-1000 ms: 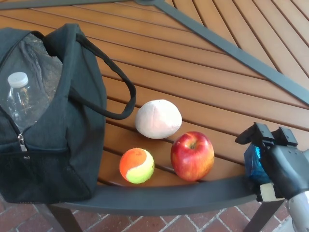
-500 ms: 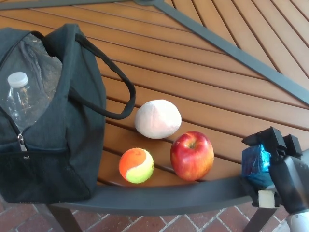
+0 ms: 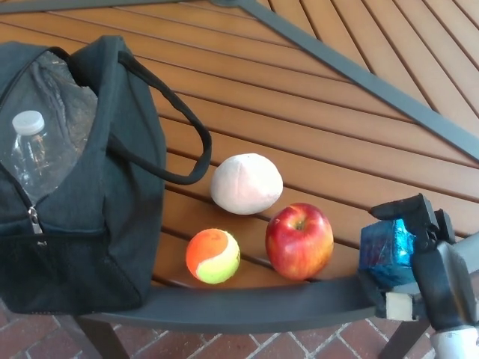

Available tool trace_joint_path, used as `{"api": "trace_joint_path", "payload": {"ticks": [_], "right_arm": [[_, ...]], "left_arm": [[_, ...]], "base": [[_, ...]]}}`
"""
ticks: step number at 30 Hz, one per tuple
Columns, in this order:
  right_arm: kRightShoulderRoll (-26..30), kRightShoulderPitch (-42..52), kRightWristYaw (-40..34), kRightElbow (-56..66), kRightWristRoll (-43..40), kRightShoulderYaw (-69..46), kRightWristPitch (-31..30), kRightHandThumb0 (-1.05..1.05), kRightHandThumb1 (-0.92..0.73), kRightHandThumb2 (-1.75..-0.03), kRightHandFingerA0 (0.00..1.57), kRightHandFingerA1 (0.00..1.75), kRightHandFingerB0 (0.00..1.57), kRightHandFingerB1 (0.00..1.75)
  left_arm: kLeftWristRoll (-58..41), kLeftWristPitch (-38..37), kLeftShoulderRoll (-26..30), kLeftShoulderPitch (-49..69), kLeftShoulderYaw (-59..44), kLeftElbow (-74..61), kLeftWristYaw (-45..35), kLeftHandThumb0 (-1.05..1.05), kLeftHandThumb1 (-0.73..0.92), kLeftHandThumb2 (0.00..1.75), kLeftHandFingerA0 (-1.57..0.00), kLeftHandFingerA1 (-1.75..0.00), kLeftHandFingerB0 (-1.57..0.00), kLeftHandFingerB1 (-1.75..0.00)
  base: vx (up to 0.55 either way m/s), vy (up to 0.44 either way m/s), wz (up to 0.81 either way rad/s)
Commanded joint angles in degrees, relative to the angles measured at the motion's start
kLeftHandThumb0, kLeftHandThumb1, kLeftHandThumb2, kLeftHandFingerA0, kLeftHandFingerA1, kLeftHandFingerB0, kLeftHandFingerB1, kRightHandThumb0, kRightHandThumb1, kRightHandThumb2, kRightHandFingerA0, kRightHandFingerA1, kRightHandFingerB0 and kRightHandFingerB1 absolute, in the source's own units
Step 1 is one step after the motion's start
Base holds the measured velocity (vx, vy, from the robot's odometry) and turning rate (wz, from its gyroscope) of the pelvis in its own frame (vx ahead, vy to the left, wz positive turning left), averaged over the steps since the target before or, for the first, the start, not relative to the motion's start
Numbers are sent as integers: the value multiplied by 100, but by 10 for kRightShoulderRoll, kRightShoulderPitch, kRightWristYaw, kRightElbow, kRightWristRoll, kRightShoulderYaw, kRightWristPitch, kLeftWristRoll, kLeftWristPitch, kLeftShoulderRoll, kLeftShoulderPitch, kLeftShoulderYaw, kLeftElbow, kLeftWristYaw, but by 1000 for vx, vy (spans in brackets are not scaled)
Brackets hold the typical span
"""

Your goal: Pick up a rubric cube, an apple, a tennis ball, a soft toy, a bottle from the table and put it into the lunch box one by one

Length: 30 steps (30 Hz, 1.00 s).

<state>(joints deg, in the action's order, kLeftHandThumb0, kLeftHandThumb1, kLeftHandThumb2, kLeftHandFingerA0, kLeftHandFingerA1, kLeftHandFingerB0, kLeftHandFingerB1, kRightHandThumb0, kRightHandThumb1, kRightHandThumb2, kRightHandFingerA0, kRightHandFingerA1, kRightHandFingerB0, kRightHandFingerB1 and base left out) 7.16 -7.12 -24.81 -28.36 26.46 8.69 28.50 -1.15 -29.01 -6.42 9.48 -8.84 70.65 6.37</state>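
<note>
My right hand (image 3: 432, 263) comes in at the lower right, over the table's front rim, shut on a shiny blue rubik's cube (image 3: 385, 251). The cube hangs just right of the red apple (image 3: 299, 241). Left of the apple lies an orange and yellow tennis ball (image 3: 213, 256). A white round soft toy (image 3: 246, 184) rests behind them. The black lunch box (image 3: 105, 217) stands open at the left with a clear bottle (image 3: 34, 153) with a white cap inside it. My left hand does not show.
The wooden slat table (image 3: 299, 112) has a dark metal rim (image 3: 247, 303) along the front and a dark bar (image 3: 359, 75) crossing diagonally at the back right. The lunch box's strap (image 3: 196, 142) loops toward the soft toy. Brick floor shows below.
My right hand has moved left with the cube, closer to the apple, and turned so more of the cube's blue face shows. The other things have not moved.
</note>
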Motion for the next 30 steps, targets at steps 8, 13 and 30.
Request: {"api": "trace_joint_path", "payload": {"ticks": [8, 13, 30], "right_arm": [[-55, -132, 59, 143, -49, -10, -41, 6, -35, -137, 100, 158, 101, 142], [-43, -181, 68, 143, -43, -8, -21, 2, -38, -135, 100, 158, 100, 146], [-115, -337, 148, 153, -11, 103, -95, 14, -40, -124, 83, 173, 85, 158]], "left_arm": [[-4, -6, -3, -5, -7, 1, 14, -9, 63, 83, -108, -104, -97, -103], [7, -7, -4, -6, -1, 1, 26, -10, 65, 83, -105, -104, -95, -102], [6, -6, -15, -11, 6, 3, 24, -10, 63, 83, -106, -106, -95, -104]], "base": [[0, 0, 0], [0, 0, 0], [0, 0, 0]]}}
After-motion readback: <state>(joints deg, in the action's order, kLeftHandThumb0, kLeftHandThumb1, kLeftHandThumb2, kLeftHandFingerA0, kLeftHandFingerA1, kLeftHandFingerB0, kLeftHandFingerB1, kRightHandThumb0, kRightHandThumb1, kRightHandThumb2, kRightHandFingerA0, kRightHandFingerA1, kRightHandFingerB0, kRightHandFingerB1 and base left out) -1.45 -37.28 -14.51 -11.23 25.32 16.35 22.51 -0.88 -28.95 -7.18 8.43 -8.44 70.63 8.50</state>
